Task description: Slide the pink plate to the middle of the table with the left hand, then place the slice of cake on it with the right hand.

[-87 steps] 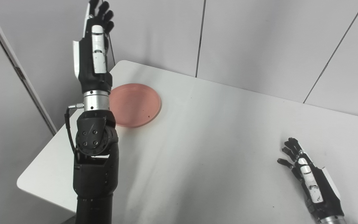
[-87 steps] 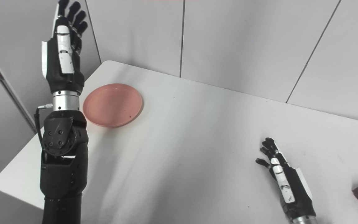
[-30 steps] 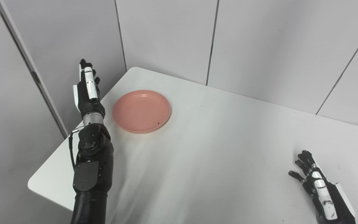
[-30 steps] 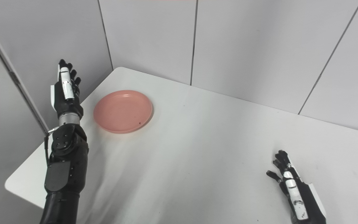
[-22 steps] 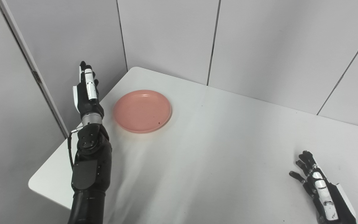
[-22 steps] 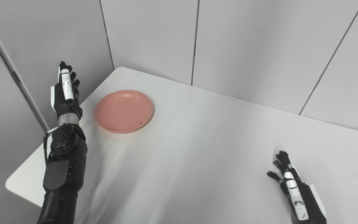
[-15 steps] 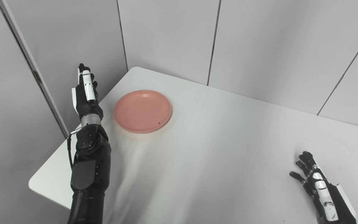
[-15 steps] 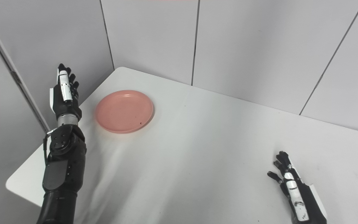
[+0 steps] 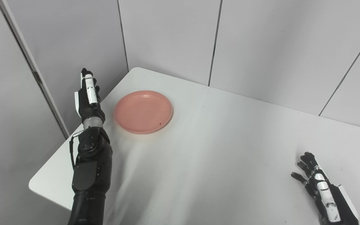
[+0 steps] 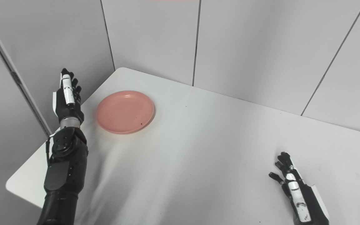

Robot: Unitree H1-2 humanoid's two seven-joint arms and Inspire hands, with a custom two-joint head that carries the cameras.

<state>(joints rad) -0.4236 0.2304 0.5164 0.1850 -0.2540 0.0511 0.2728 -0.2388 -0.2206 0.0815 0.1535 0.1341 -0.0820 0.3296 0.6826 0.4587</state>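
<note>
Our left hand (image 9: 87, 98) is up, fingers straight, empty, just left of the pink plate (image 9: 143, 111) w/o touching, prob. lined up to push it. Right hand (image 10: 298, 193) flat on table (image 9: 217, 162), fingers spread, waiting. Cake barely visible at right edge.

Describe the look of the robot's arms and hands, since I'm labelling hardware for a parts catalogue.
Both hands are black with white panels along the back. The left hand joins its arm through a silver metal wrist ring, below it a black rounded joint with small screws and a thin black cable looping beside it. The right hand shows the same black and white scheme.
</note>
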